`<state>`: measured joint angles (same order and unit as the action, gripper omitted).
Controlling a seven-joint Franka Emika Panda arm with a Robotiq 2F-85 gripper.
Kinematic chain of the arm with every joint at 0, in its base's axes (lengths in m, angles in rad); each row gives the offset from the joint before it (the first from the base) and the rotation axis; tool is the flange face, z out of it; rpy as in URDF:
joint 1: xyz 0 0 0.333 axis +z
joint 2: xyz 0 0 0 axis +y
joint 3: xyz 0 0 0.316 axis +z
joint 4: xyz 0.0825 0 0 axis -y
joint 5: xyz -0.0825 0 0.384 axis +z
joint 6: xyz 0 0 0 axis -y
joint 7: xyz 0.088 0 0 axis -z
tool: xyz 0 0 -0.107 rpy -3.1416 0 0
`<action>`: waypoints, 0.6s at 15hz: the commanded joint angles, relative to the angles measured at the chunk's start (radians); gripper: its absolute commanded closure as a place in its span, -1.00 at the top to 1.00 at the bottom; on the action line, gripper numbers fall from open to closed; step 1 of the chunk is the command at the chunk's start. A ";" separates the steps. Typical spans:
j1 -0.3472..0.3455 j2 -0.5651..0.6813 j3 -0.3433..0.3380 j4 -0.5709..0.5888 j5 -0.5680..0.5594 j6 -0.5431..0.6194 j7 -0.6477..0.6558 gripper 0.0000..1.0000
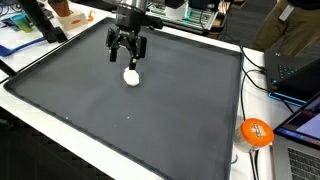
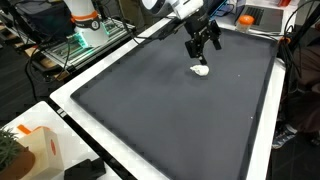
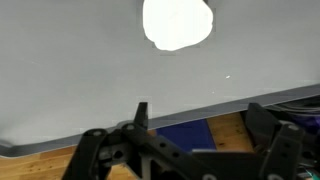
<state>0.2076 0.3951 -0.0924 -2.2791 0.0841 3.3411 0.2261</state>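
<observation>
White lump (image 1: 131, 76) on dark grey mat (image 1: 130, 125), end effector (image 1: 127, 59) above, jaws apart, cluttered desks (image 1: 35, 30) around.

Flat mat (image 1: 100, 120) lies open on every side of the white lump (image 1: 131, 76); level passage all round. Obstacles stand off the mat: orange round object (image 1: 256, 131), laptop (image 1: 300, 125).

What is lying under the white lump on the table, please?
Only the dark grey mat shows around the white lump; the open gripper hangs close by. The patch directly beneath is covered.
</observation>
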 commanded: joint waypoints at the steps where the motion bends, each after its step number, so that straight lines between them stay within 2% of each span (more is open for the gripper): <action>1: 0.001 -0.034 0.003 -0.034 -0.014 -0.075 -0.016 1.00; 5: -0.013 -0.045 0.019 -0.047 -0.014 -0.163 -0.033 1.00; 7: -0.049 -0.056 0.064 -0.053 -0.006 -0.201 -0.066 1.00; 8: -0.016 -0.014 0.029 -0.016 0.002 -0.156 -0.043 1.00; 9: -0.019 -0.014 0.035 -0.015 0.002 -0.160 -0.045 1.00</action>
<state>0.1935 0.3808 -0.0620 -2.2943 0.0815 3.1812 0.1879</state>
